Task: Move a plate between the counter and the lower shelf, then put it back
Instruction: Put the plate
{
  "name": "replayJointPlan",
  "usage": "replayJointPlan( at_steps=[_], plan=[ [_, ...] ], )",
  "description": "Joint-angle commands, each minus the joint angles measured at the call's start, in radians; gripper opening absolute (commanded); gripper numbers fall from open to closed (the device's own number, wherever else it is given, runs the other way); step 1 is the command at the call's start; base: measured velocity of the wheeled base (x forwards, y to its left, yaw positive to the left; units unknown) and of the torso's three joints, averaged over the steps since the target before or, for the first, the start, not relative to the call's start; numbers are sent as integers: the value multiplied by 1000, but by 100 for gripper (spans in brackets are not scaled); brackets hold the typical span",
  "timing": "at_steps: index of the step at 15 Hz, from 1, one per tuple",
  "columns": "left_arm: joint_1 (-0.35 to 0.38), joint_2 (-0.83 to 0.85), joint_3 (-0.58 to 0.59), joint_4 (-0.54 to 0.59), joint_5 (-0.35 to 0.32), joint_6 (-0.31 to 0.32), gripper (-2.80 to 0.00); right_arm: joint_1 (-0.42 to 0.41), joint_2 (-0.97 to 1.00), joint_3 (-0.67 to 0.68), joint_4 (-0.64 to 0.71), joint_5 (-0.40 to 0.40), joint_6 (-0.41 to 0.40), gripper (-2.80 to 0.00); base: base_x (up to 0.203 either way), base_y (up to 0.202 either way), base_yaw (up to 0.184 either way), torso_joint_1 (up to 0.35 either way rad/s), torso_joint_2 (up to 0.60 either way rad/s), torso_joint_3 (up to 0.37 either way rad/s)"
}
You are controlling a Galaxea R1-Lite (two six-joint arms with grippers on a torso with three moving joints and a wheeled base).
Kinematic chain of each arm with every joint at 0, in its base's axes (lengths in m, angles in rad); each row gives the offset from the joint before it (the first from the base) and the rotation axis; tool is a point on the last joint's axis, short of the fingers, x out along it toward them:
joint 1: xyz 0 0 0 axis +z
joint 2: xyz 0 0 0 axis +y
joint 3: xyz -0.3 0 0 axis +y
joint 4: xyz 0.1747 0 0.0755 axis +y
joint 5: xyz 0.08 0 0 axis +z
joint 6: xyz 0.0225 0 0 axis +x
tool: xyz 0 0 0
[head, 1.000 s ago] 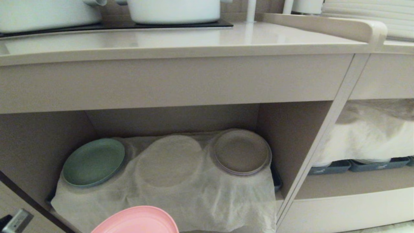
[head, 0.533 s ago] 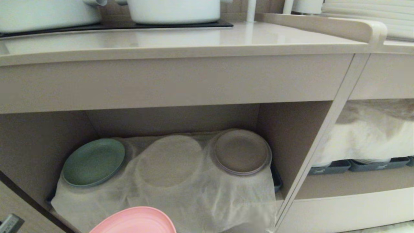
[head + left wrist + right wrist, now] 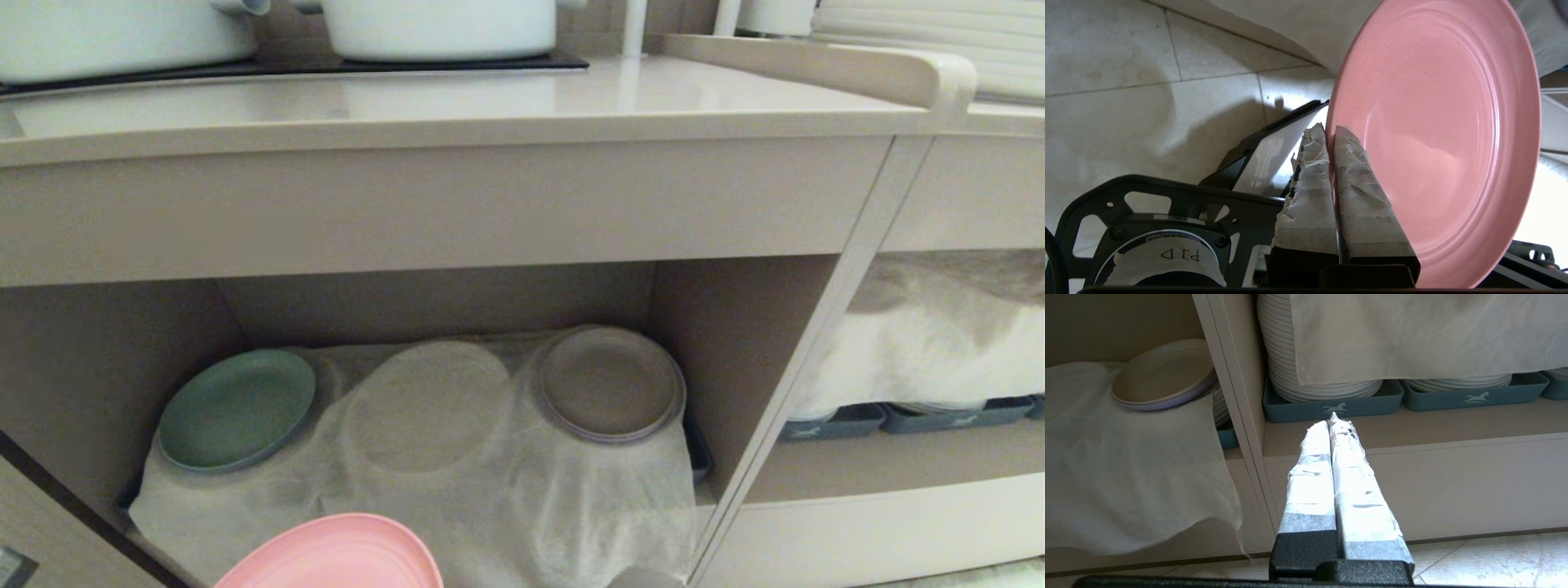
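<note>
The pink plate point(image 3: 1433, 139) was pinched by its rim in the left claw point(image 3: 1331, 132), low at six o'clock before the lower shelf point(image 3: 424, 523) (edge-held, presumably for sliding in flat); the right claw point(image 3: 1332, 420) was parked, closed empty.

Soft dim shelf interior, glossy counter point(image 3: 490, 102) reflections, sunlit floor glare
</note>
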Motion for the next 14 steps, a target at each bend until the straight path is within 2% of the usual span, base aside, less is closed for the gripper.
replayJointPlan(
  at_steps=[1,14],
  plan=[
    [0,-18,-3,2,2,-4,-280,0,1,0,-1,0,0,-280,0,0,0,0,0,0],
    [0,-51,-5,37,7,-1,-280,0,1,0,-1,0,0,-280,0,0,0,0,0,0]
  ],
)
